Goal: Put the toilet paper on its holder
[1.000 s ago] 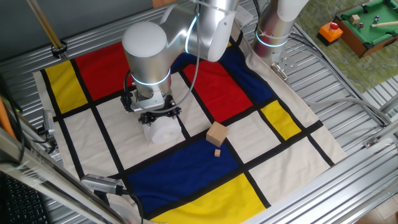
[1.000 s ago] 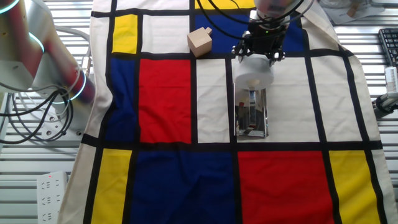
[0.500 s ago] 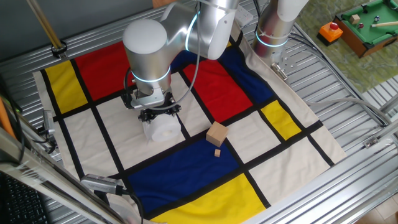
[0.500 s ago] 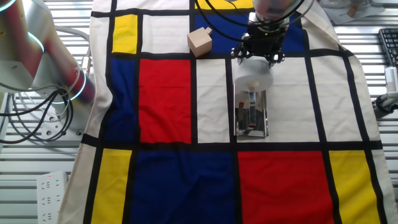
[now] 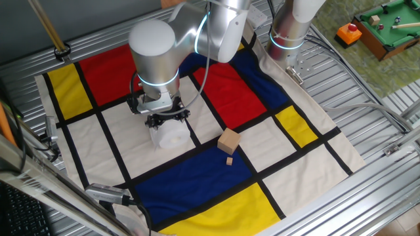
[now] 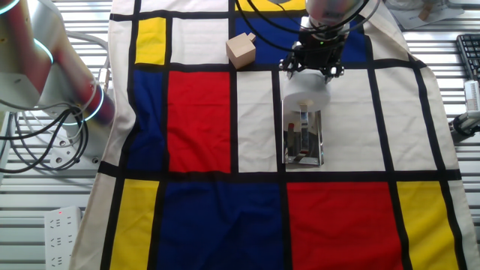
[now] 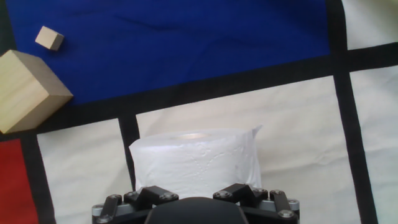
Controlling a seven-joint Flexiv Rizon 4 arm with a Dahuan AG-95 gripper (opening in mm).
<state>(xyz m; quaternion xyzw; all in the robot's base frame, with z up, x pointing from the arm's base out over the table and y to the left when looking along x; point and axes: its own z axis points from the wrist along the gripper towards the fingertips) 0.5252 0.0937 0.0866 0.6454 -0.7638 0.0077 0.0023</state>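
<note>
By the soft white toilet paper roll (image 6: 305,96) at the near end of the shiny silver metal holder (image 6: 303,138), the gripper (image 5: 164,120), finger spread hidden, may or may not already have it in its grasp; next it must lift the roll over the rod.

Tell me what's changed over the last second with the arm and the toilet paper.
Almost nothing. The claw has barely moved, and neither has the toilet paper, which sits at one end of the holder. Whether it grips the roll is unclear. The wooden cube and the cloth stayed put.
</note>
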